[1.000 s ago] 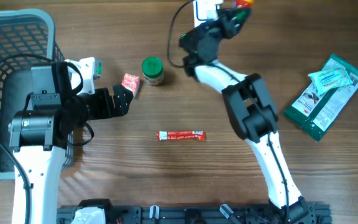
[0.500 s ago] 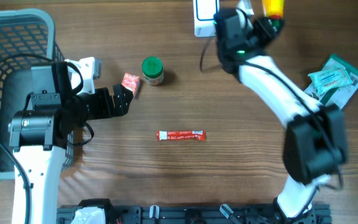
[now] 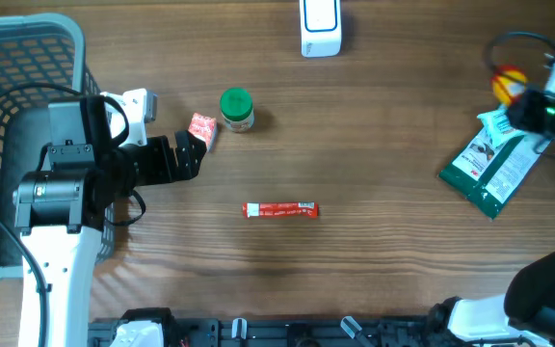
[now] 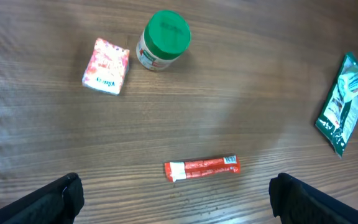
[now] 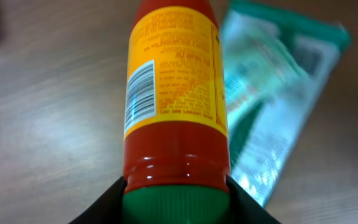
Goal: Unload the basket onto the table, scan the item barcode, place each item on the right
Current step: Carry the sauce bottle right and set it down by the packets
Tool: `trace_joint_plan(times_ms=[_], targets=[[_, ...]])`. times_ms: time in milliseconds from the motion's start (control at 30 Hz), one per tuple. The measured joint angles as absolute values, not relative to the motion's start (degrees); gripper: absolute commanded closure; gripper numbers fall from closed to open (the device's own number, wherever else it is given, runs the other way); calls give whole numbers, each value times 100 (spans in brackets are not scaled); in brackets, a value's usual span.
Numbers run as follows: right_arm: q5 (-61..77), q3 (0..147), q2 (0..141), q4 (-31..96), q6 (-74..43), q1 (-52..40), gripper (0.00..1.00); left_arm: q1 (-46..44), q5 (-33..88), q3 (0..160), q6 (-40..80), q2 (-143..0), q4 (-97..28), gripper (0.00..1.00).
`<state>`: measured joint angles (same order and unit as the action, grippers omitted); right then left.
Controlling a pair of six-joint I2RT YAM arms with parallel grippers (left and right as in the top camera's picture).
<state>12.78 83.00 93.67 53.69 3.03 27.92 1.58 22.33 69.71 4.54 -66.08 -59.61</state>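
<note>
The item is a red sauce bottle (image 5: 176, 87) with a green cap and a yellow label; its barcode (image 5: 140, 93) faces the right wrist camera. My right gripper (image 5: 176, 186) is shut on the bottle at the cap end. Overhead, the bottle (image 3: 509, 85) hangs at the far right, over the top of a green pouch (image 3: 497, 159), held by the right gripper (image 3: 538, 108). The white scanner (image 3: 320, 24) stands at the top centre, far from the bottle. My left gripper (image 3: 189, 154) stays open beside a pink packet (image 3: 201, 128), holding nothing.
A green-lidded jar (image 3: 236, 109) stands next to the pink packet. A red stick sachet (image 3: 279, 209) lies mid-table, also below my left gripper (image 4: 179, 202). A grey basket (image 3: 17, 58) fills the left edge. The green pouch (image 5: 272, 99) lies under the bottle.
My right arm has swung from the scanner at the top centre to the far right, carrying the bottle. The left arm has not moved.
</note>
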Motion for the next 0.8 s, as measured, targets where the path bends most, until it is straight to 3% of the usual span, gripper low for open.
trace_joint_plan(times_ms=[133,333,567,800], targets=[[1500,8298,9371,5312,-91,3437,96,158,2233,6971,454,-6608,-5961,0],[1017,8305,9594,5433,-408,3492,96,158,2233,6971,454,-6608,-5961,0],[539,8388,10075,6331,-773,3494,96,158,2233,6971,454,-6608,-5964,0],[263,9365,10071,7581,-821,3498,96,158,2233,6971,454,-6608,-5961,0]])
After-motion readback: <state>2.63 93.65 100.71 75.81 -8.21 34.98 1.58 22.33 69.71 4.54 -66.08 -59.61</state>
